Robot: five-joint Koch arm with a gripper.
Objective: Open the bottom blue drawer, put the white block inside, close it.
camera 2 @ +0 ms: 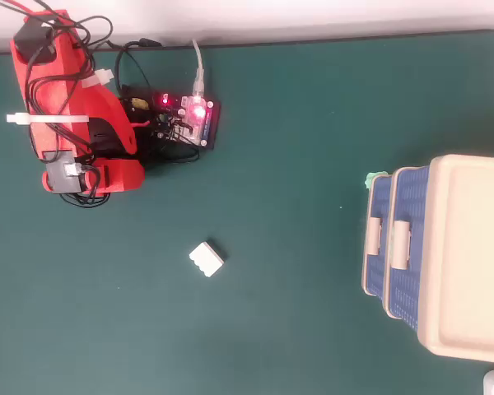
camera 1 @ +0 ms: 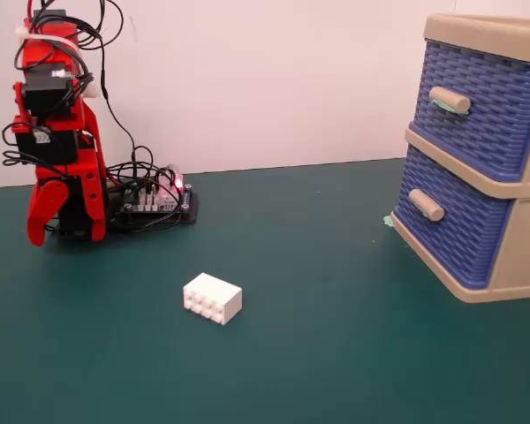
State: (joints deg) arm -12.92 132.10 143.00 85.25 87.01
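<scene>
The white block (camera 1: pixel 213 298) (camera 2: pixel 207 259) lies on the green table, studs facing the camera in the fixed view. The bottom blue drawer (camera 1: pixel 464 221) (camera 2: pixel 379 271) sits pushed into its beige frame (camera 1: pixel 512 274) at the right, with its plain beige handle (camera 1: pixel 426 205) sticking out. My red arm (camera 2: pixel 66 99) is folded over its base at the far left. Its gripper (camera 1: pixel 42 231) hangs tip-down near the table, far from block and drawer. Both red jaws show clearly, and nothing is seen in it.
The upper blue drawer (camera 1: pixel 481 97) is also pushed in. A circuit board (camera 1: pixel 155 201) (camera 2: pixel 193 115) with lit LEDs and loose cables sits beside the arm base. A small green scrap (camera 1: pixel 389 221) lies at the frame's foot. A white wall backs the table.
</scene>
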